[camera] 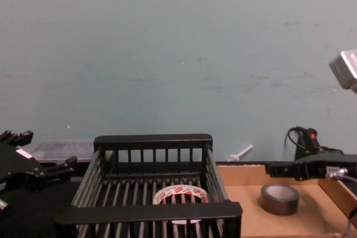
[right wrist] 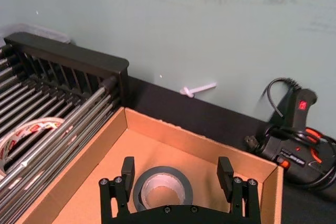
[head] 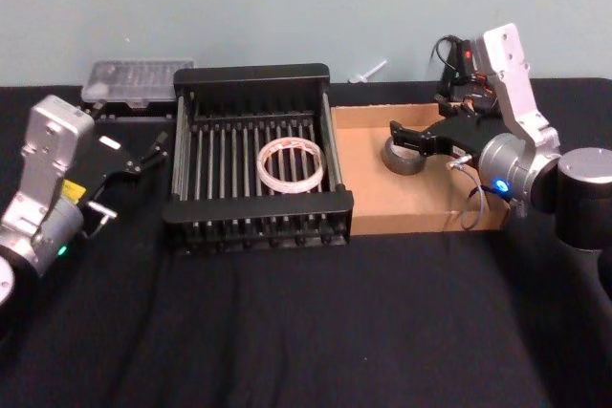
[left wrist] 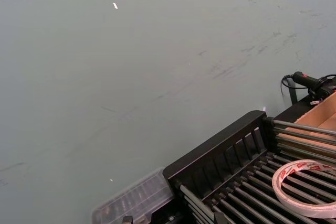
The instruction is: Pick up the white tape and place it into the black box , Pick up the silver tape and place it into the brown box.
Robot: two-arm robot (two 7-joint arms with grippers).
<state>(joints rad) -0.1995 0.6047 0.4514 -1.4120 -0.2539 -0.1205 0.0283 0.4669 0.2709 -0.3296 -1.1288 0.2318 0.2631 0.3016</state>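
The white tape (head: 270, 171), with red print on its ring, lies flat on the bars inside the black box (head: 258, 209); it also shows in the left wrist view (left wrist: 286, 190) and the chest view (camera: 179, 193). To the right, the silver tape (head: 402, 160) lies flat on the floor of the brown box (head: 382, 200). My right gripper (head: 421, 145) hangs open just above the silver tape (right wrist: 163, 172). Its fingers (right wrist: 127, 167) stand wider than the roll and do not touch it. My left gripper (head: 129, 179) rests open, left of the black box.
A clear plastic case (head: 139, 78) sits behind the black box at the back left. A black and red corded tool (head: 459, 74) and a white tie (head: 368, 72) lie behind the brown box. A wall stands close behind. Black cloth covers the table's front.
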